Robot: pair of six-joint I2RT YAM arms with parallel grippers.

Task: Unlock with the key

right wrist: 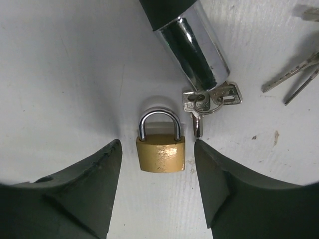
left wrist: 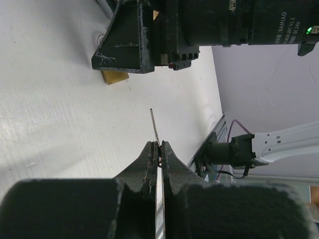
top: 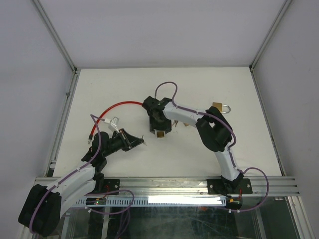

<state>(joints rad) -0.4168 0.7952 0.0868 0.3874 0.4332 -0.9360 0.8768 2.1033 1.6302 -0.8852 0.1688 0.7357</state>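
A small brass padlock (right wrist: 160, 152) with its steel shackle closed lies flat on the white table. My right gripper (right wrist: 157, 147) is lowered over it, one finger on each side, open, with a gap between each finger and the lock body. In the top view that padlock (top: 160, 134) peeks out just under the right gripper (top: 160, 127). My left gripper (left wrist: 159, 145) is shut on a thin key (left wrist: 155, 127), whose blade sticks out past the fingertips towards the padlock (left wrist: 114, 76). In the top view the left gripper (top: 133, 141) is just left of the lock.
A chrome lock cylinder (right wrist: 197, 52) on a red cable (top: 117, 105) lies just beyond the padlock, with a ring of keys (right wrist: 209, 98) beside the right finger. More loose keys (right wrist: 294, 77) lie further right. A second brass padlock (top: 222, 107) rests at the back right.
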